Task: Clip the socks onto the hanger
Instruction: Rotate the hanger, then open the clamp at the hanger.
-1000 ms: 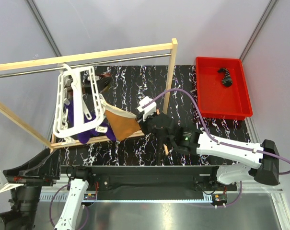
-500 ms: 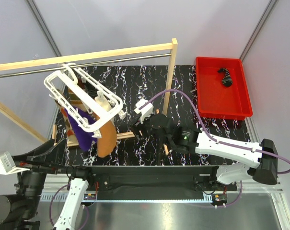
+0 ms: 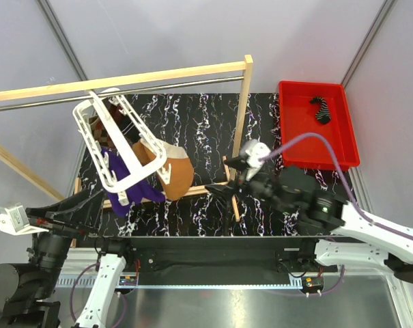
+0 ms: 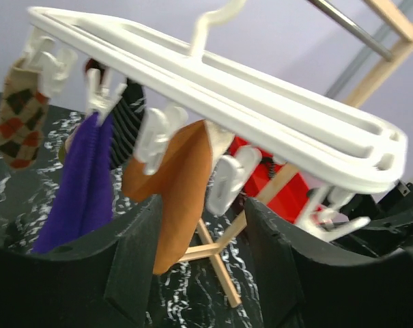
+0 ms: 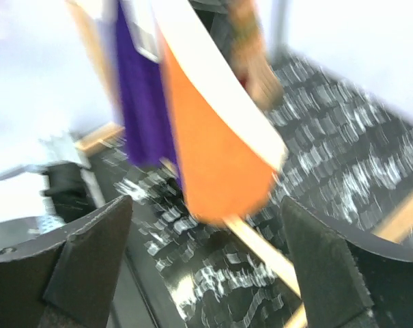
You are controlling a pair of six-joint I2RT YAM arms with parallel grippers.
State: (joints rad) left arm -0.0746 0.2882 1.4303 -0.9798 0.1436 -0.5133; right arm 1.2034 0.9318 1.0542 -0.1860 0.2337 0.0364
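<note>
The white hanger (image 3: 117, 147) hangs tilted over the left of the table. An orange-brown sock (image 3: 175, 174) and a purple sock (image 3: 134, 190) dangle from its clips. In the left wrist view the hanger (image 4: 261, 109) also carries a black striped sock (image 4: 127, 123) and a patterned sock (image 4: 18, 109); the orange sock (image 4: 179, 184) hangs from a clip (image 4: 223, 178). My left gripper (image 4: 199, 273) is open and empty, high and short of the socks. My right gripper (image 3: 230, 186) is wide open, right of the orange sock (image 5: 220, 150), not touching it.
A wooden frame with a metal rod (image 3: 124, 92) and an upright post (image 3: 244, 109) spans the back; its base bar (image 3: 213, 188) lies under my right gripper. A red tray (image 3: 295, 147) at the right holds another black striped sock (image 3: 322, 109).
My right gripper opened, let go of the orange sock and drew back to the right. The hanger swung and the sock now hangs free from its clip.
</note>
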